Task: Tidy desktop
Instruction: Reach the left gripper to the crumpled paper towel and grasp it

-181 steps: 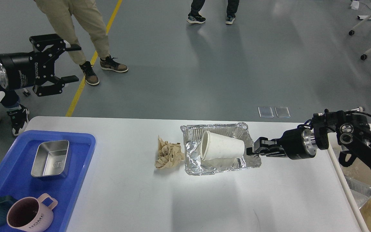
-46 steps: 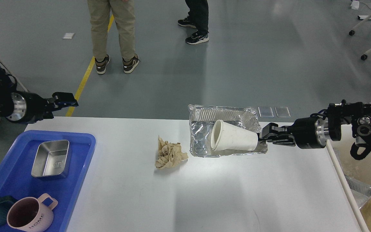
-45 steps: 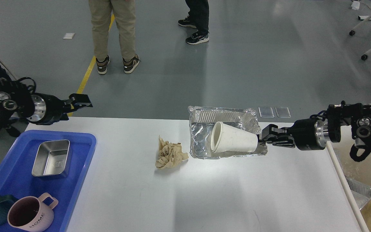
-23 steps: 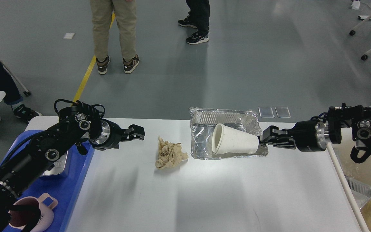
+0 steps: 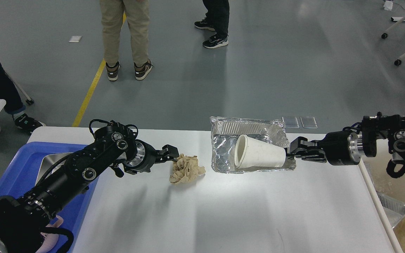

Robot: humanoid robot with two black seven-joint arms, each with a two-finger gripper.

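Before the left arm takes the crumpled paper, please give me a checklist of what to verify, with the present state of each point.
1. Left pincer is at the crumpled brown paper: ok, it is at the paper's left edge.
2. Left pincer is open enough for the paper: cannot tell, its fingers are dark and seen end-on.
3. Right pincer has the foil tray: ok, it is shut on the tray's right rim.
4. White paper cup is secure: ok, it lies on its side inside the tray.
5. Paper is apart from the tray: ok, bare desktop shows between them.
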